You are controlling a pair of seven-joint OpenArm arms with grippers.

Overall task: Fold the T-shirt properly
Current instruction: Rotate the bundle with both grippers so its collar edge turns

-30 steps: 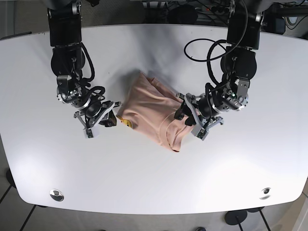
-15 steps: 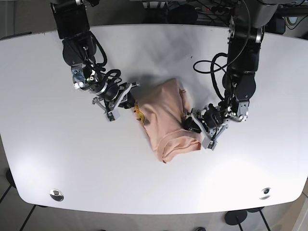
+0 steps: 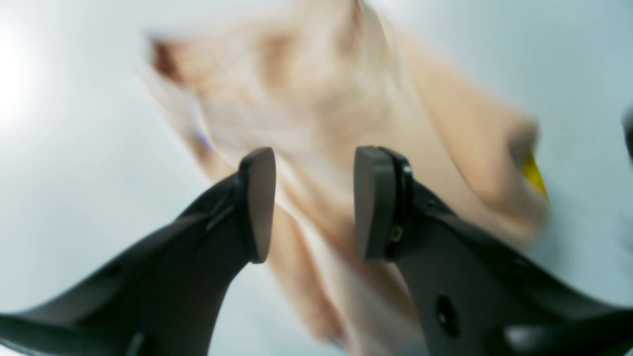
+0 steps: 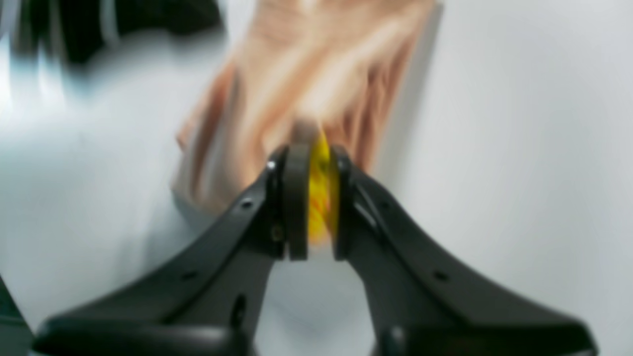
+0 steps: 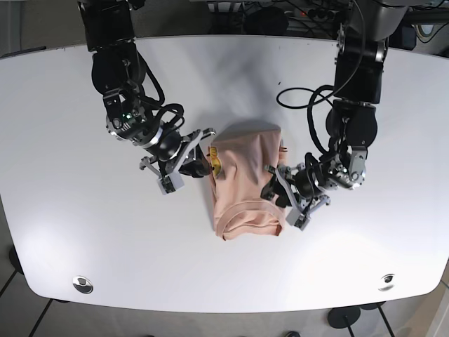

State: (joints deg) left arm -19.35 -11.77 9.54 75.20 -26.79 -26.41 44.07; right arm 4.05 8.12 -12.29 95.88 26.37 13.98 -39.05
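With the right gripper clenched on the T-shirt by its yellow print and the left gripper released beside the shirt's opposite edge, draw the pinched edge slowly so the folded layers stay squared

Soft matt cloth T-shirt, smooth glossy white table

T-shirt rotated, dragged slightly rightward and down, now narrower upright bundle; right gripper moved rightward; left gripper shifted down.
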